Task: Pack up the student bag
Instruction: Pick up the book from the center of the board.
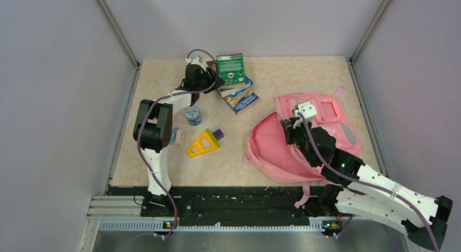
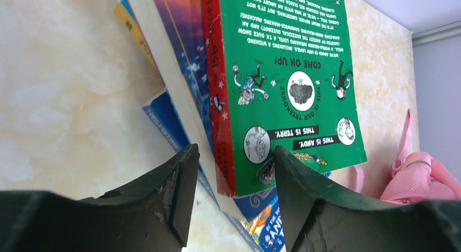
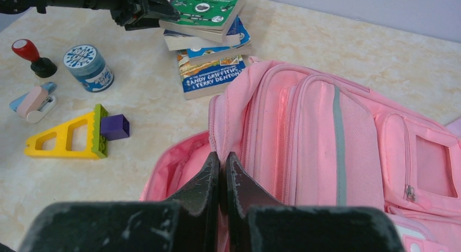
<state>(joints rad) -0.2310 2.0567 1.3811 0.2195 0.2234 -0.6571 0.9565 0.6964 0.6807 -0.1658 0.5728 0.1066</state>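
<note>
Right gripper (image 3: 223, 170): jaws closed at the opening rim of the student bag (image 3: 326, 132) (a pinch on fabric cannot be confirmed). The bag lies on the table's right half with its main compartment open. Nothing shows inside, so packing is judged unstarted. Left gripper (image 2: 234, 176): jaws apart, straddling the green book (image 2: 288, 73). Count: one bag, at least three stacked books (image 3: 212, 73), one tin (image 3: 88, 67), one stamp (image 3: 32, 56), one yellow block toy (image 3: 65, 138).

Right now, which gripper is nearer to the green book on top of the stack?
Left. The left gripper straddles an edge of the green book; the right gripper sits closed at the opening of the student bag, well apart from it.
</note>
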